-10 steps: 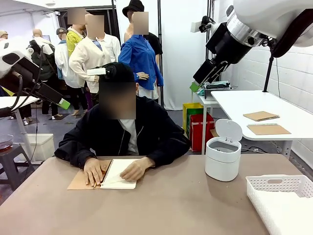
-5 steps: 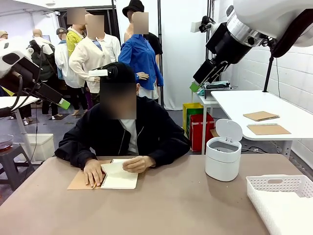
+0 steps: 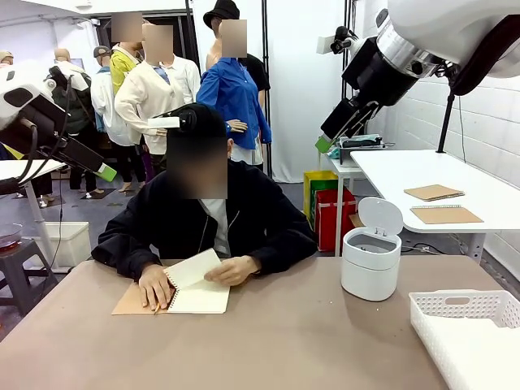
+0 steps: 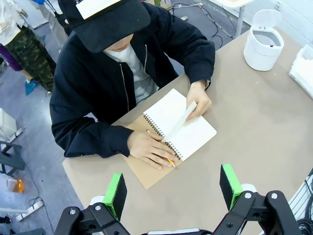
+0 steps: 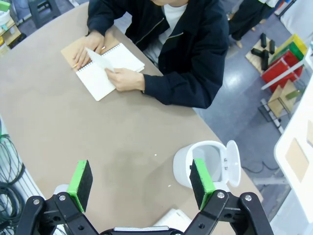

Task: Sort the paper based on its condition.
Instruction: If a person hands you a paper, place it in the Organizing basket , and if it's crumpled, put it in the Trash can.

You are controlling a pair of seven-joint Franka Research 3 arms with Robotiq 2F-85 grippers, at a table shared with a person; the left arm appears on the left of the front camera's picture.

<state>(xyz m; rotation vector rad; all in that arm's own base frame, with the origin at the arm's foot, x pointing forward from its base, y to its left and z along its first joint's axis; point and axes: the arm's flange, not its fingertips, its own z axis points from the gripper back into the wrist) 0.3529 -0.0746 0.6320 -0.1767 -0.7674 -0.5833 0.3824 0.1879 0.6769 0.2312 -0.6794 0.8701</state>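
Note:
An open spiral notebook (image 3: 199,296) with a brown cover lies at the table's far side, in front of the seated person. One of the person's hands (image 3: 154,286) presses on the binding. The other hand (image 3: 234,270) lifts a white sheet of paper (image 3: 192,269) off the notebook; I cannot tell whether it is loose. From above, the sheet (image 4: 179,122) curls up over the notebook (image 4: 193,134), and the sheet (image 5: 97,58) stands over the notebook (image 5: 100,78). My left gripper (image 4: 172,188) and right gripper (image 5: 141,178) hang open and empty, high above the table. They also show as left gripper (image 3: 103,171) and right gripper (image 3: 325,145).
A white bin (image 3: 370,262) with its lid up stands at the right of the table, also seen as the bin (image 5: 205,164). A white slotted basket (image 3: 455,305) sits at the near right corner. The brown tabletop (image 3: 284,341) lies bare in the middle and near side.
The person's hand slid across the flat notebook page and has raised one sheet, which now stands tilted up. Neither gripper has moved.

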